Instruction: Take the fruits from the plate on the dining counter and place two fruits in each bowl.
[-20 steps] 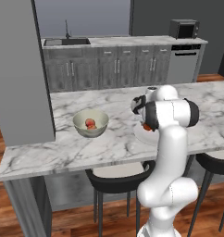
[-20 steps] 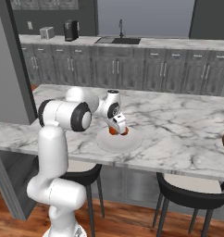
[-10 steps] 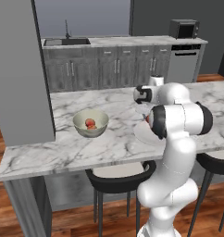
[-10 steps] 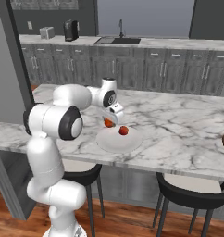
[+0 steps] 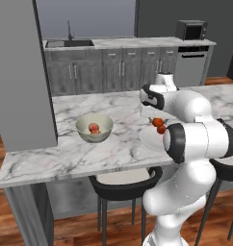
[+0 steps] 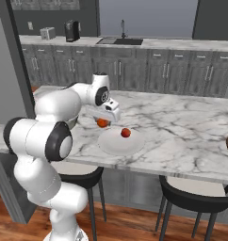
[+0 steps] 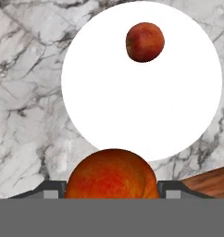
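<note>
Hand view: the claw (image 7: 112, 187) pinches a fruit (image 7: 111, 173) above the plate (image 7: 109, 106) edge.

One red fruit (image 7: 145, 42) on white plate (image 7: 104, 111)

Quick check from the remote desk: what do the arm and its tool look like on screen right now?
The arm is glossy white with rounded, bulbous links and dark grey to black rings at its joints. The tool is a boxy white block with small dark tips. No cables are visible.
</note>
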